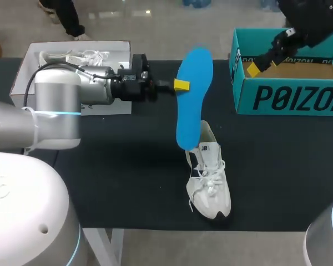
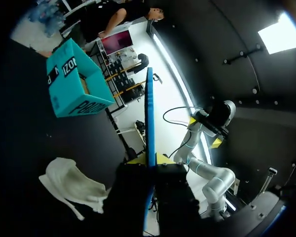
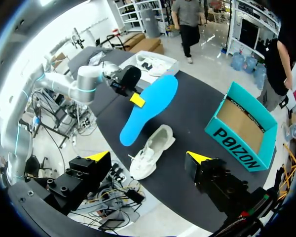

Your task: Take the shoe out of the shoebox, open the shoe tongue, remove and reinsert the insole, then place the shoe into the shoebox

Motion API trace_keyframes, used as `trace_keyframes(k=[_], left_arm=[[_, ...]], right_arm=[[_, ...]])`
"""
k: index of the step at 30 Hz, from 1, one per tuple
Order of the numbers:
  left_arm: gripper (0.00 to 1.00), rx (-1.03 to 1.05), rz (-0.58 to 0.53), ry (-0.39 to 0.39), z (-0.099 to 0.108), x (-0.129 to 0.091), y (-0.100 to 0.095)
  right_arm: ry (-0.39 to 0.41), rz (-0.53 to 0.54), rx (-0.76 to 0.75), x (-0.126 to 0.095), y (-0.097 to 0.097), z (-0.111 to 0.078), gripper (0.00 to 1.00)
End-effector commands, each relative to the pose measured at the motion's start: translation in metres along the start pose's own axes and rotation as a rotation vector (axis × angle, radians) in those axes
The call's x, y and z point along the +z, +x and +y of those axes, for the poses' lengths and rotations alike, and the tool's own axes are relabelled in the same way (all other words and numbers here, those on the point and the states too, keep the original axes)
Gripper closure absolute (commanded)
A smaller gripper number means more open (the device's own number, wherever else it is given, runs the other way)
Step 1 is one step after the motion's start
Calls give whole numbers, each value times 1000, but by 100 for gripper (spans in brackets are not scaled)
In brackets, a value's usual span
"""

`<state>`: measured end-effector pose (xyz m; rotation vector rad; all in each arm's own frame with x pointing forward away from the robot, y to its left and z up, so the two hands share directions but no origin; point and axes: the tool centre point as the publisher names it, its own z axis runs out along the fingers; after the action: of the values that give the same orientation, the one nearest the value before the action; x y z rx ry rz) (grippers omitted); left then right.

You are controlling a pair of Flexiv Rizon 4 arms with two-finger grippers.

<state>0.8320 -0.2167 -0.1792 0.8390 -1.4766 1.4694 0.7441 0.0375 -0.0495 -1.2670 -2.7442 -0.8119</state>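
Two hands are in view. My left hand [image 1: 181,85] is clamped on the blue insole [image 1: 194,97], pinching one long edge near its broad end. In the left wrist view the insole stands edge-on between the yellow tips.

The white shoe [image 1: 209,177] lies on the counter [image 1: 127,177], out of the box, toe towards 6 o'clock. The insole is at 12 o'clock from it, with its narrow end close to the shoe's collar; I cannot tell whether they touch.

The teal shoebox [image 1: 288,100] stands open at 2 o'clock from the shoe. My right hand [image 1: 254,67] hovers at its 9 o'clock wall, fingers spread wide and holding nothing.

At 10 o'clock sits a white box [image 1: 23,71] with another shoe [image 1: 72,57] inside.
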Motion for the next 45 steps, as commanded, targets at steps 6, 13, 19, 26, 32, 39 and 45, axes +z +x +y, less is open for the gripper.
trace_keyframes(k=[6,13,19,26,32,39,45], left_arm=[[100,-152,-17,-3,-15,6,-21],[100,-169,-12,24,-18,4,-27],[100,-169,-12,24,-18,4,-27],[100,-169,-12,24,-18,4,-27],[100,-169,-12,24,-18,4,-27],[100,-169,-12,24,-18,4,-27],[100,-169,-12,24,-18,4,-27]], right_arm=[[5,0,2,1,0,2,0],[5,0,2,1,0,2,0],[5,0,2,1,0,2,0],[5,0,2,1,0,2,0],[-23,-53,53,-7,12,0,0],[-5,-136,109,8,33,7,0],[19,-175,138,13,45,14,0]])
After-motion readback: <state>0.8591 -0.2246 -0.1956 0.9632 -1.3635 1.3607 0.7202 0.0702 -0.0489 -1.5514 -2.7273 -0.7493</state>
